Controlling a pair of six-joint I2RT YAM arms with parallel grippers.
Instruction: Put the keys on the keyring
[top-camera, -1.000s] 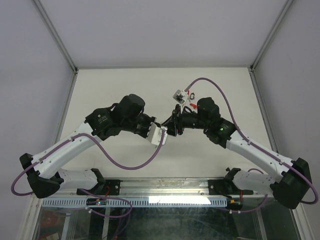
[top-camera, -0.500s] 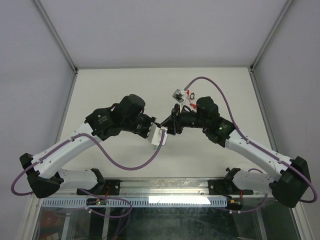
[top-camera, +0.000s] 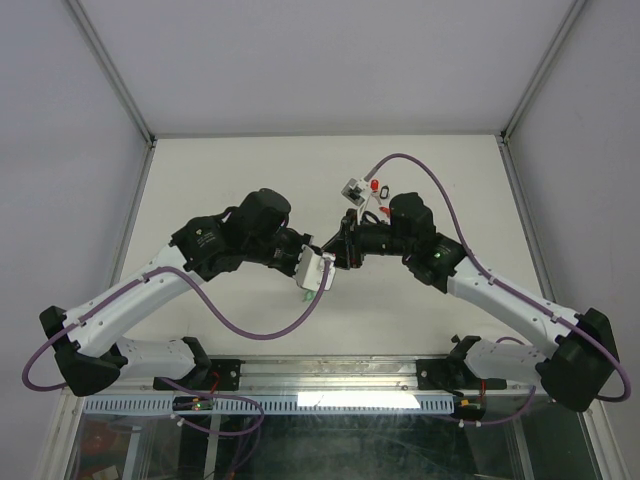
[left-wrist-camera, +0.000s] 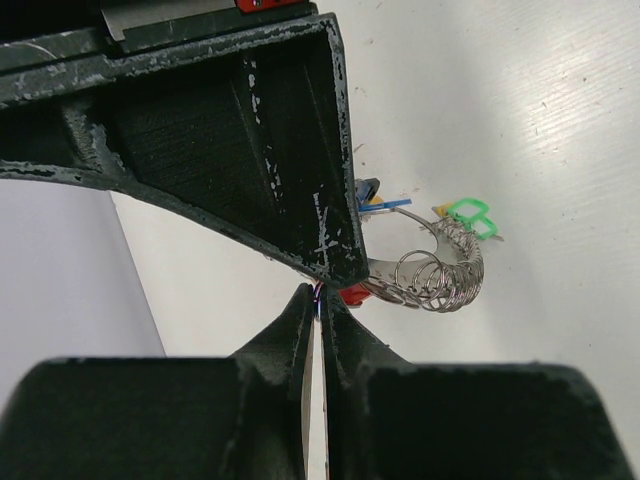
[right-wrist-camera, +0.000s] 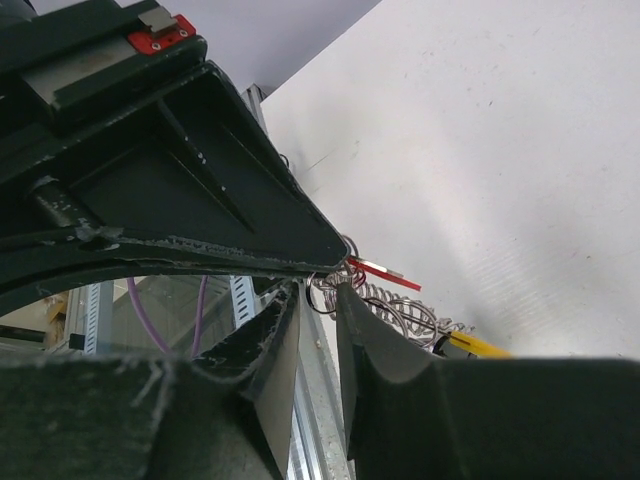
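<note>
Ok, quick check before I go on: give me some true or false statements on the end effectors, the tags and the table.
1. The left end effector is shut. True.
2. A green tag sits against the coiled metal of the keyring. True.
3. The two arms work at opposite table edges. False: the right end effector meets the left one near the middle of the table.
4. The table is black. False: it is white.

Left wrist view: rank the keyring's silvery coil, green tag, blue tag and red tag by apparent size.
1. keyring's silvery coil
2. green tag
3. blue tag and red tag: both partly hidden, so I won't rank them.
</note>
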